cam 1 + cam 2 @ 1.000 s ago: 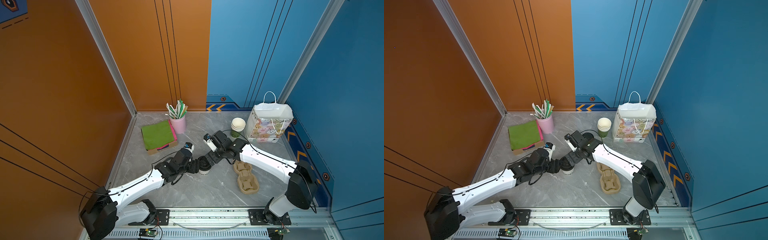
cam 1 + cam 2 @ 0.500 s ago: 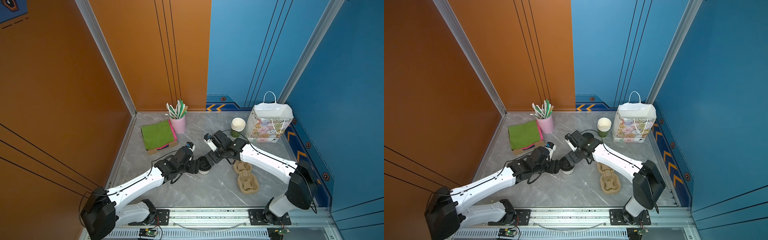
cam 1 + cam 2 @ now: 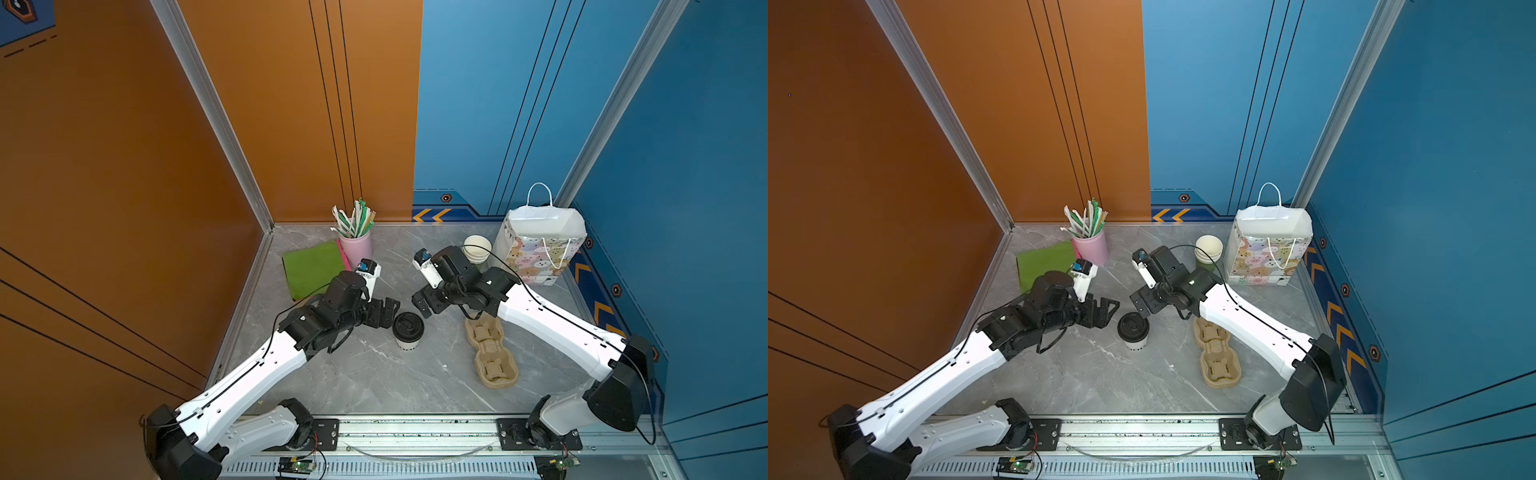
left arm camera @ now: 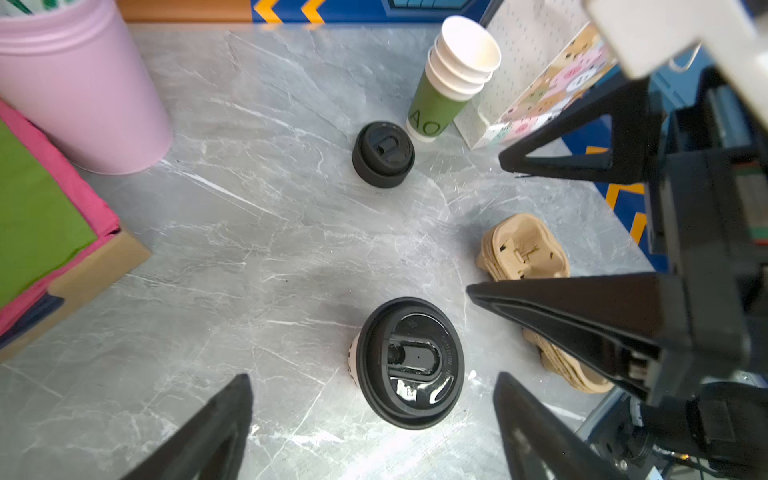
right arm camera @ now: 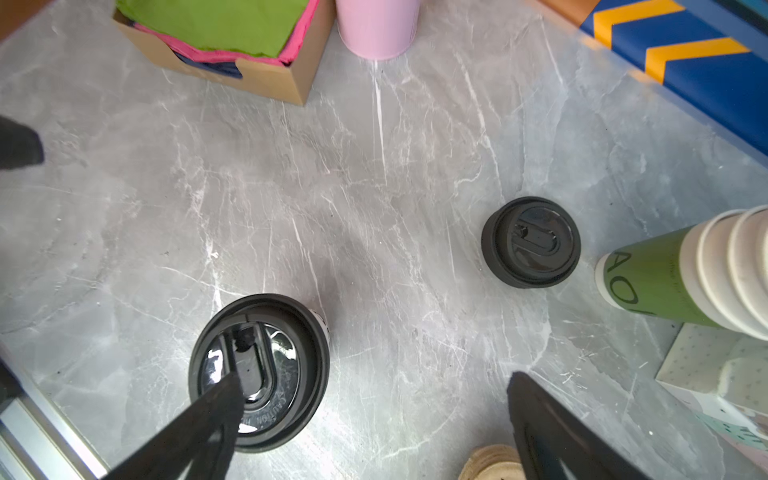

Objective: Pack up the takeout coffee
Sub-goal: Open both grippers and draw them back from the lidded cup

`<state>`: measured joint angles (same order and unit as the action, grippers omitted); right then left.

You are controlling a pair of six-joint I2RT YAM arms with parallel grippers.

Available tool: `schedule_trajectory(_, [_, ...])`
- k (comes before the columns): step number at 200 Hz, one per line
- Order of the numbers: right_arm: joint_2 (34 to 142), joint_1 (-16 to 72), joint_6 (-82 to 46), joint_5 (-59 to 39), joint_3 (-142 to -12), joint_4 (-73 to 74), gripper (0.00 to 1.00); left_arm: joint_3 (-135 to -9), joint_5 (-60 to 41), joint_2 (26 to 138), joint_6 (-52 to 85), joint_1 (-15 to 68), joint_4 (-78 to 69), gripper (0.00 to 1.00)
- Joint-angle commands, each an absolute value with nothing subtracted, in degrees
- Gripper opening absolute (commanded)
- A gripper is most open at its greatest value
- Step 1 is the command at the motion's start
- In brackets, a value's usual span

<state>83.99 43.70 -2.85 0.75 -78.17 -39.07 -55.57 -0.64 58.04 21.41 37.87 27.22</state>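
The takeout coffee (image 3: 408, 330) (image 3: 1133, 331), a white paper cup under a black sip lid, stands upright on the grey marble table in both top views. My left gripper (image 3: 384, 312) (image 3: 1104, 312) sits just left of it, open. In the left wrist view the coffee (image 4: 409, 361) stands free between and just ahead of the spread fingers of this gripper (image 4: 372, 381). My right gripper (image 3: 422, 305) (image 3: 1140, 305) hovers open at the cup's far right. In the right wrist view one finger (image 5: 216, 415) overlaps the coffee's lid (image 5: 257, 370), with bare table between that gripper's (image 5: 374, 380) fingers.
A loose black lid (image 4: 383, 154) (image 5: 530, 242) lies near a stack of lidless cups (image 3: 477, 248) with a green bottom cup. A patterned paper bag (image 3: 540, 249) stands at the back right. A cardboard cup carrier (image 3: 490, 353) lies right of the coffee. A pink straw holder (image 3: 355, 245) and boxed napkins (image 3: 313, 270) sit back left.
My left gripper has spread wider and drawn back a little to the left, off the coffee. The coffee has hardly moved, and the right gripper has drawn up and back.
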Motion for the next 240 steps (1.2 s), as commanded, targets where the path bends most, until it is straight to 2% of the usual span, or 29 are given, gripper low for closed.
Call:
schedule_trajectory(1, [80.52,41.18,-4.25,-2.12,-75.76,-37.75,1.0,-54.1,-0.48,52.77,17.89,35.94,31.28,0.96])
schedule_trajectory(16, [79.51,38.47,-5.94,-3.3,-74.59,-37.3,1.0,-52.18,-0.12,49.71,16.92,34.87,32.05,1.0])
schedule_trajectory(49, [77.72,37.42,-5.53,-7.81,-72.33,-35.0,1.0,-48.73,-0.57,46.04,17.81,32.92,32.78,0.98])
schedule_trajectory(123, [72.61,36.44,-5.36,-10.01,-67.8,-29.97,1.0,-46.39,-1.78,46.27,19.22,30.49,32.74,0.98])
schedule_trajectory(148, [74.76,39.79,-1.48,-7.6,-69.33,-33.9,0.99,-45.85,-2.83,46.8,20.14,29.73,32.78,0.98])
schedule_trajectory(195, [82.62,51.64,3.3,0.32,-74.09,-40.17,1.0,-45.13,-4.18,47.46,21.08,28.99,32.71,0.98])
schedule_trajectory(240, [88.52,54.84,4.39,1.45,-76.09,-40.86,0.98,-44.43,-4.26,46.74,21.57,28.63,32.7,0.98])
